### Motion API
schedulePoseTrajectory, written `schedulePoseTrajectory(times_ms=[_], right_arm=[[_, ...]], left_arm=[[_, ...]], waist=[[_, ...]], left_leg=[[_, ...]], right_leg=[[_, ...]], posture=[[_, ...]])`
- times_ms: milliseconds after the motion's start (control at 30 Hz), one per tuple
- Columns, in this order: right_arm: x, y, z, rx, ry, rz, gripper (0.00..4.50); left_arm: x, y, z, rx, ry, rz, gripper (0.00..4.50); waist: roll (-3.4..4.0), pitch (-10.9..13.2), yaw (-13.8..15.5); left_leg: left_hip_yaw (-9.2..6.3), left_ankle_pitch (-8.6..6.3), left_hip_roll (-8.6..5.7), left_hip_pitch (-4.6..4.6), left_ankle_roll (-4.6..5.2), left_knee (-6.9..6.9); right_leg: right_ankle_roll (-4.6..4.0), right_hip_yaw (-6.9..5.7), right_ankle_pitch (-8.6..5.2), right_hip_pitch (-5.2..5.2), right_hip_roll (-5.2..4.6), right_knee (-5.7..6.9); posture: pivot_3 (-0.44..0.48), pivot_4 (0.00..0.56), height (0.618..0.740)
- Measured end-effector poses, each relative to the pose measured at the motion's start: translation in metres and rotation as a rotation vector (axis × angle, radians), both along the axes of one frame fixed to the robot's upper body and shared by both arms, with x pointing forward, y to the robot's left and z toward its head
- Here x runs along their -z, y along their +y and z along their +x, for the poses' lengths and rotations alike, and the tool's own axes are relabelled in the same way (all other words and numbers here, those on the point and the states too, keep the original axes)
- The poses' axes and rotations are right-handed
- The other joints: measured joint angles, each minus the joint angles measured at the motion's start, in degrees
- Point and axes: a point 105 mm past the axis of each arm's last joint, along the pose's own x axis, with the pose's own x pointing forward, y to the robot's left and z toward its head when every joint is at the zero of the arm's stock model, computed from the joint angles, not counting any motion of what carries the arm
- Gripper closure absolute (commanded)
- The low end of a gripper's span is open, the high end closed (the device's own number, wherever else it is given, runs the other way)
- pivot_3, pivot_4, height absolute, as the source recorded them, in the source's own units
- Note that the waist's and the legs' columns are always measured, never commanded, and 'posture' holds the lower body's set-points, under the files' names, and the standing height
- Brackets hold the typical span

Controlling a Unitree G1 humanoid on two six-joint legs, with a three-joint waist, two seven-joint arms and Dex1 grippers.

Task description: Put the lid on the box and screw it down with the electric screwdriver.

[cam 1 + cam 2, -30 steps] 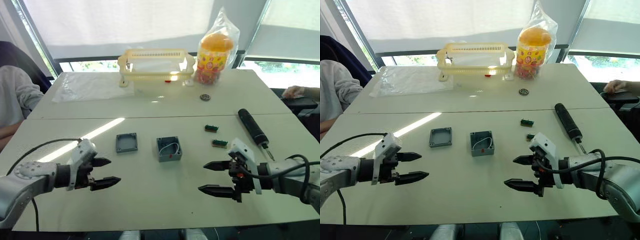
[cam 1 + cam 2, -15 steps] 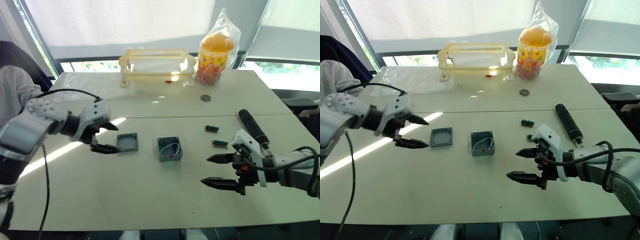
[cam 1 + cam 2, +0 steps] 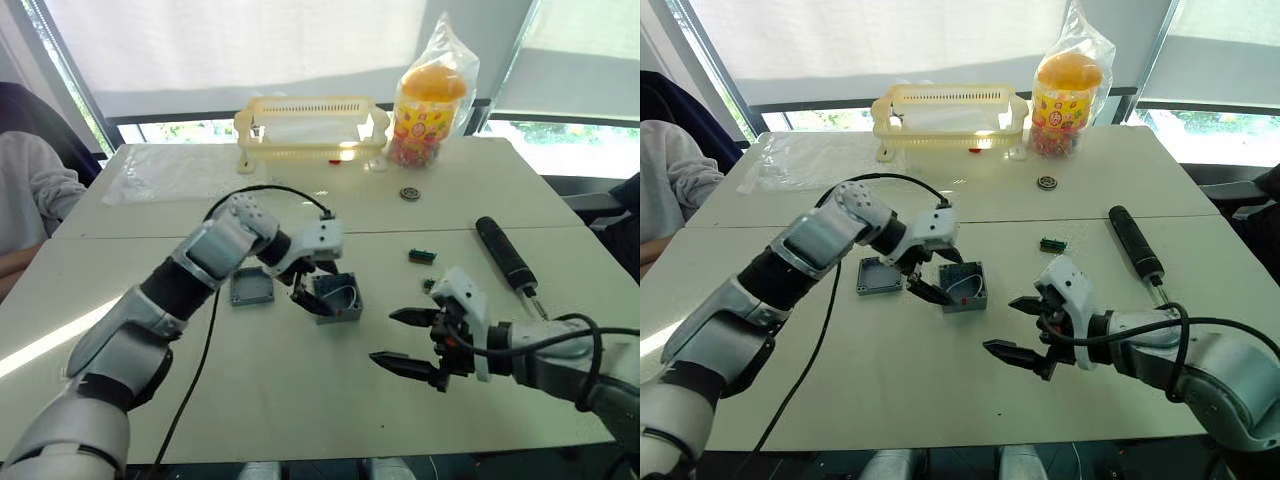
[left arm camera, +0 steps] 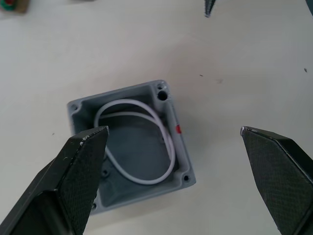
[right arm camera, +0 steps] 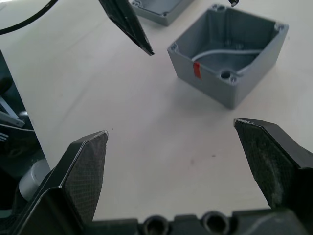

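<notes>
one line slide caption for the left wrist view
Open left gripper poised above the uncovered grey box, white wire looped inside.

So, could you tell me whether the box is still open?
Open: the box shows its white wire inside, and the lid lies beside it.

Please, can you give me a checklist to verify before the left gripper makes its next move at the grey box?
1. Left gripper open, fingers spread either side of the deep square grey plastic box: ok.
2. Box upright, white wire inside the walls: ok.
3. Shallow square grey plastic lid on the box: not ok, it lies on the table beside it.
4. Right gripper open and apart from the box: ok.
5. Black cylindrical electric screwdriver unheld on the table: ok.
6. Screws ready in the corner holes: not ok, the holes are empty.
</notes>
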Motion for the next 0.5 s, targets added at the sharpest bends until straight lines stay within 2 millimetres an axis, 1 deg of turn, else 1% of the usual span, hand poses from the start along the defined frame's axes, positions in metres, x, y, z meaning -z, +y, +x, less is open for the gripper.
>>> schedulePoseTrajectory(times_ms=[133, 333, 500], right_arm=[[0.006, 0.000, -0.003, 0.033, 0.005, 0.005, 0.00], [0.007, -0.002, 0.000, 0.070, -0.020, 0.020, 0.00], [0.007, -0.003, 0.002, 0.084, -0.035, 0.019, 0.00]], left_arm=[[0.001, -0.003, -0.004, 0.020, -0.021, 0.017, 0.05], [0.021, -0.007, -0.003, 0.002, -0.001, 0.056, 0.05], [0.028, -0.012, -0.002, -0.013, 0.022, 0.047, 0.05]], waist=[[0.02, 0.0, 0.1], [0.02, 0.0, 0.2], [0.02, 0.0, 0.2]], left_leg=[[-0.03, 0.00, 0.00, 0.04, 0.00, 0.03], [-0.03, 0.00, 0.00, 0.02, 0.00, 0.12], [-0.03, 0.00, 0.00, 0.02, 0.01, 0.13]], right_leg=[[-0.01, 0.00, -0.01, 0.00, 0.01, 0.09], [0.00, -0.01, -0.01, 0.03, 0.01, 0.10], [0.00, -0.01, -0.01, 0.03, 0.01, 0.11]], posture=[[0.000, 0.150, 0.740], [0.000, 0.150, 0.740], [0.000, 0.150, 0.740]])
